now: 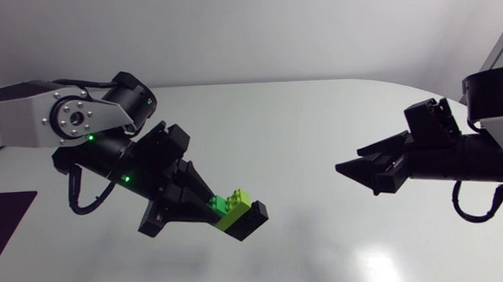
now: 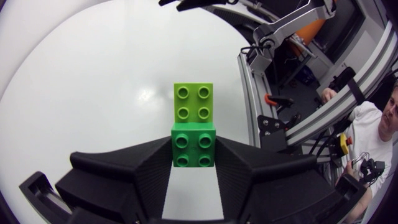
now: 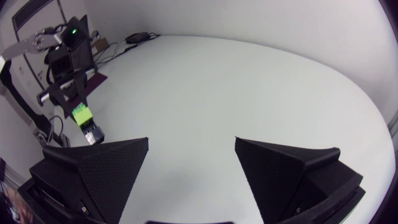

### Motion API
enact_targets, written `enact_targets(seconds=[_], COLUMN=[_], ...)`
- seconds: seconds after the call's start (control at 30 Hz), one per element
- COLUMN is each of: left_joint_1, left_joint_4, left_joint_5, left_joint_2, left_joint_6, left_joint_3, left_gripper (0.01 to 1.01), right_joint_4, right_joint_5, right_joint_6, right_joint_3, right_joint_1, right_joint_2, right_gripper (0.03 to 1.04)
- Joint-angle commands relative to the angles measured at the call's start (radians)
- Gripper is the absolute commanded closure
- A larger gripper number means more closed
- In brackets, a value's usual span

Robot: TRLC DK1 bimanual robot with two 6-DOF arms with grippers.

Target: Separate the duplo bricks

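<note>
If the left gripper (image 1: 209, 212) slips: the three bricks drop to the table as one lump. Its fingers pinch only the dark green brick (image 2: 193, 144) from two sides, so a weak squeeze or a hard tug can pull it loose.
If the right gripper (image 1: 355, 172) grabs the wrong spot: it can bump the left fingers, or push the bricks sideways and not pull them apart. The light green and black bricks stick out free, so that looks like the safe part to take.
If the pull is crooked: the bricks may jam and not come apart, or one may pop off and fly away.
Right gripper fingers: spread wide, with nothing between them.
Where the bricks are: near 6 o'clock on the table (image 1: 318, 112) in the head view, at the tip of the left arm (image 1: 29, 121), which comes in from 9 o'clock. They look lifted off the table. The right gripper is at 3 o'clock, well apart from them, and points toward 9 o'clock.
How the bricks look: three bricks: a small square dark green one, a longer light green one and a black one. The light green one sits just ahead of the dark green one and touches it. How they lock together is hidden.
Colour: two are shiny green plastic, one pale and one deep, and the third is black.
</note>
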Motion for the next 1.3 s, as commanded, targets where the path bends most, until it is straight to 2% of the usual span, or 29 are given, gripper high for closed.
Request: enact_targets(seconds=[0.0,0.13,0.3,0.4,0.53,0.67,0.77,0.87,0.93,1.0,1.27], left_joint_1=[0.026,0.038,0.03,0.018,0.003,-0.011,-0.017,-0.031,-0.042,-0.045,-0.045], left_joint_4=[0.019,0.039,0.105,0.123,0.121,0.12,0.12,0.12,0.12,0.12,0.117], left_joint_5=[0.099,0.196,0.256,0.259,0.263,0.265,0.266,0.275,0.286,0.291,0.306], left_joint_2=[0.057,0.108,0.155,0.184,0.198,0.195,0.197,0.203,0.21,0.224,0.273], left_joint_6=[0.05,0.05,0.011,-0.002,-0.008,-0.006,-0.006,-0.008,-0.008,-0.008,-0.025], left_joint_3=[0.036,0.061,0.088,0.119,0.153,0.168,0.179,0.187,0.188,0.196,0.239], left_gripper=[0.723,0.726,0.728,0.728,0.728,0.728,0.728,0.728,0.728,0.728,0.731], right_joint_4=[-0.024,-0.079,-0.267,-0.337,-0.423,-0.466,-0.567,-0.711,-0.774,-0.823,-0.81], right_joint_5=[0.025,0.005,-0.005,-0.016,-0.128,-0.239,-0.337,-0.43,-0.47,-0.504,-0.515], right_joint_6=[-0.143,-0.198,-0.399,-0.433,-0.47,-0.484,-0.565,-0.709,-0.772,-0.833,-0.847], right_joint_3=[0.025,0.051,0.118,0.149,0.187,0.23,0.291,0.362,0.399,0.425,0.44], right_joint_1=[0.044,0.051,0.11,0.16,0.186,0.15,0.105,0.065,0.045,0.033,0.074], right_joint_2=[0.015,0.061,0.17,0.187,0.213,0.254,0.332,0.437,0.489,0.523,0.535], right_gripper=[0.06,0.07,0.07,0.07,0.09,0.14,0.15,0.14,0.07,0.07,0.07])
